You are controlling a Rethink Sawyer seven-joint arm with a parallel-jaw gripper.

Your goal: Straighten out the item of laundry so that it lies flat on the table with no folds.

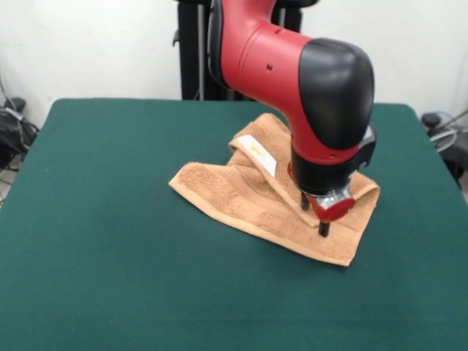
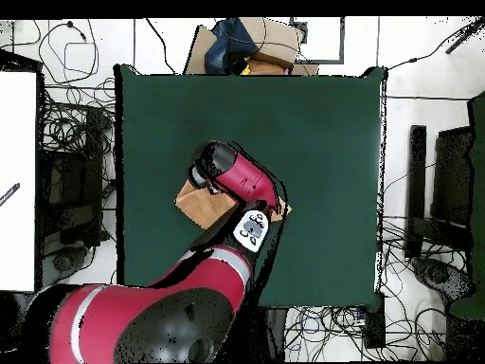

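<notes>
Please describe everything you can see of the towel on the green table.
The towel is light orange-brown terry cloth with woven border bands. It lies crumpled, not flat: one edge is folded over as a raised ridge, showing a small white label. It rests on the table, towards the robot's side. The gripper is down on it; the arm hides most of it from overhead.

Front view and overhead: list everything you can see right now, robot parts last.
towel: one, light orange-brown, folded over itself with white label up, right of table centre in the front view.
table: one, dark green, under the towel.
cardboard box: one, brown, beyond the table's far edge in the overhead view.
cables: many, black, on the floor around the table.
arm: one, red and black, over the towel.
gripper: one, down at the towel; jaws unclear.
</notes>
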